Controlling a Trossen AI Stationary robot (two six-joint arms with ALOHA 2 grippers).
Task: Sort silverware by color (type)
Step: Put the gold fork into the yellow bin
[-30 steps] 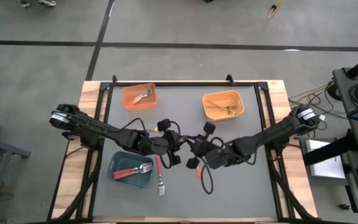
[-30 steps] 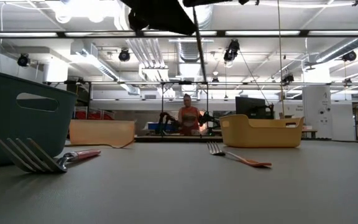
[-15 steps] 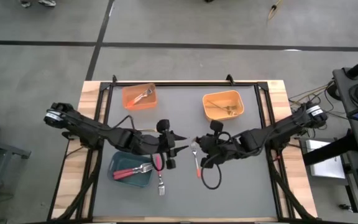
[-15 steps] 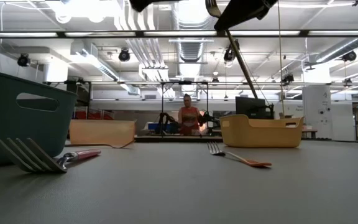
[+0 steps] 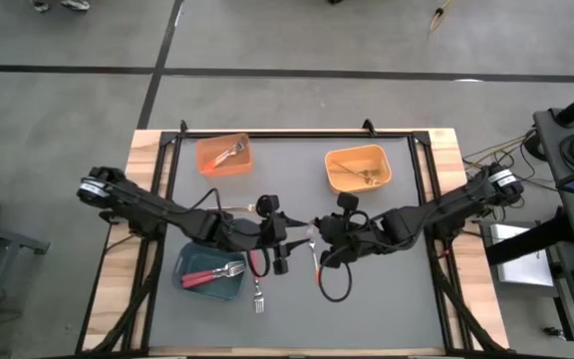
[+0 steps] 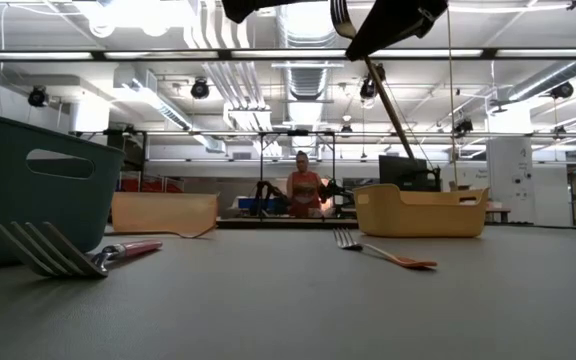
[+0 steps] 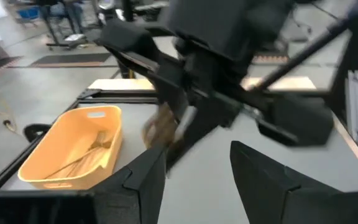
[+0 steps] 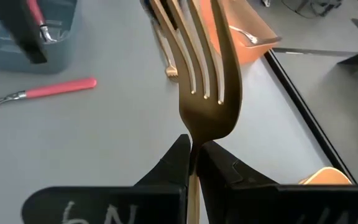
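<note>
The right gripper (image 8: 193, 163) was clamped on a gold fork (image 8: 207, 81) mid-table; the left gripper (image 7: 194, 165), fingers apart, hovered opposite. Next, I judged, the fork belonged in the yellow-orange bin (image 5: 358, 168) with other gold forks

High view: overhead, straight down, far; covers the whole grey-topped desk (image 5: 367, 299).
Low view: at desk-top level, facing the room; shares the yellow-orange rectangular plastic bin (image 6: 420, 211) with the high and left wrist views.
Wrist views: close, looking forward past each arm's jaws.
</note>
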